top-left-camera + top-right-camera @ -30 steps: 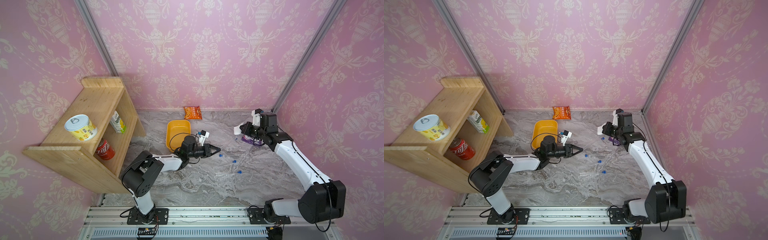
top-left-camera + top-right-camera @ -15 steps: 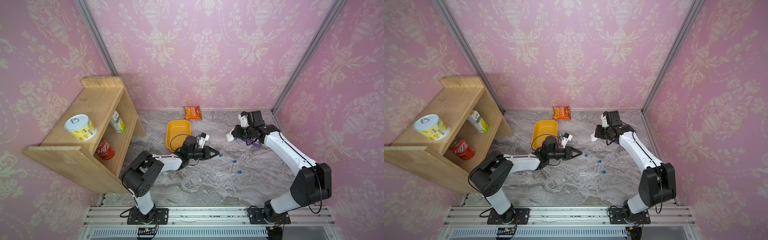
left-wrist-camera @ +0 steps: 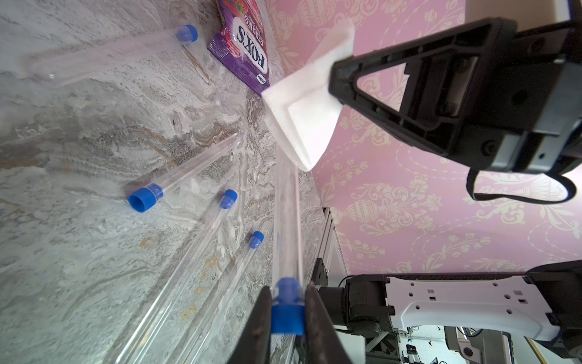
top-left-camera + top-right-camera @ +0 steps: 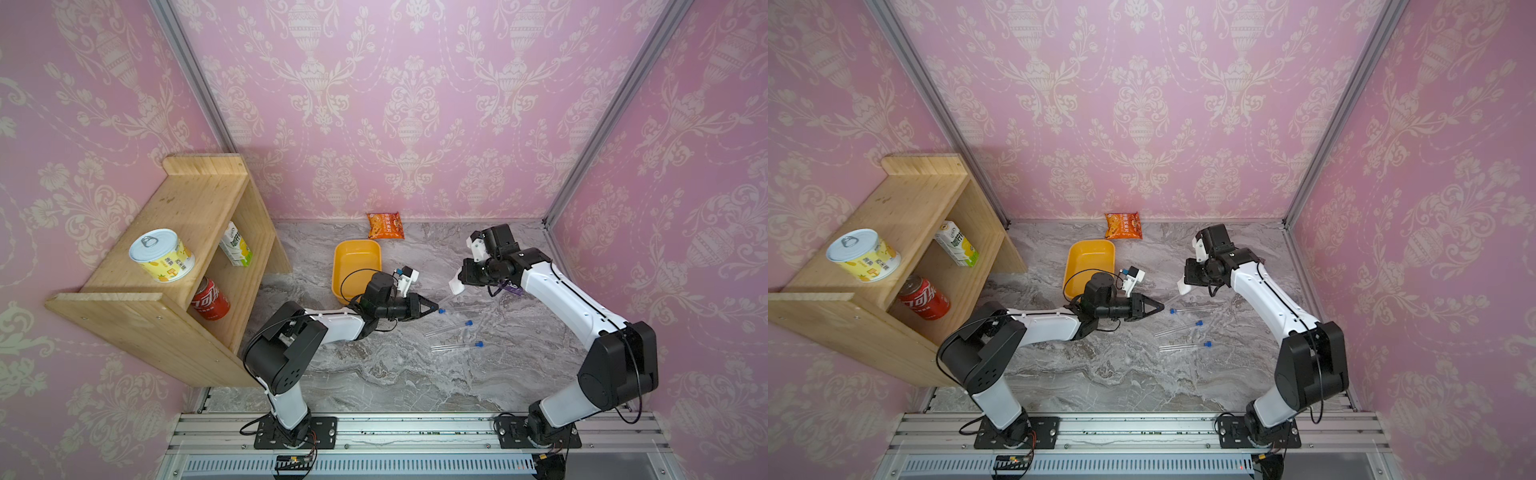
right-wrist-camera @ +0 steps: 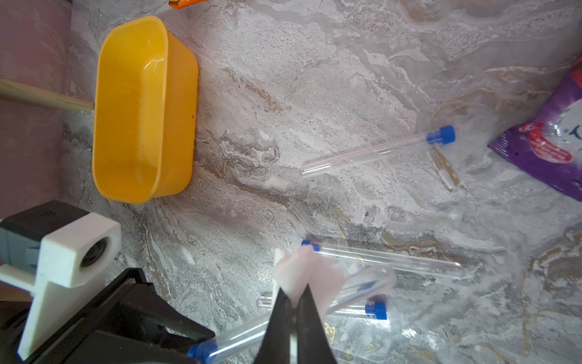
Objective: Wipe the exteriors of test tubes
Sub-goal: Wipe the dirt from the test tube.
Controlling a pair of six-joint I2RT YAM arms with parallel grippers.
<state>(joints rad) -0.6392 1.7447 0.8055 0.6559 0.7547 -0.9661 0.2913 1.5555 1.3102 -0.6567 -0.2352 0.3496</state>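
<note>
My left gripper [image 3: 288, 302] is shut on the blue cap of a clear test tube [image 3: 285, 220], holding it slanted above the marble table. The tube's far end reaches the folded white wipe [image 3: 305, 107]. The right gripper [image 5: 293, 302] is shut on that wipe [image 5: 302, 271], which lies against the tube's [image 5: 362, 286] rounded end. In both top views the two grippers [image 4: 434, 308] [image 4: 1185, 282] meet at mid-table. Three more test tubes [image 4: 457, 308] [image 4: 446, 328] [image 4: 455, 346] lie on the table just in front of them. Another test tube [image 5: 378, 151] lies beside the purple bag.
A yellow bin [image 4: 336, 266] stands behind my left arm, and an orange snack pack [image 4: 385, 225] lies against the back wall. The purple candy bag [image 5: 551, 151] sits under the right arm. A wooden shelf [image 4: 187, 208] with cans and a carton fills the left side.
The right arm has swung left from the purple bag, carrying the wipe to the end of the held tube. My left gripper has stayed nearly still with the tube.
</note>
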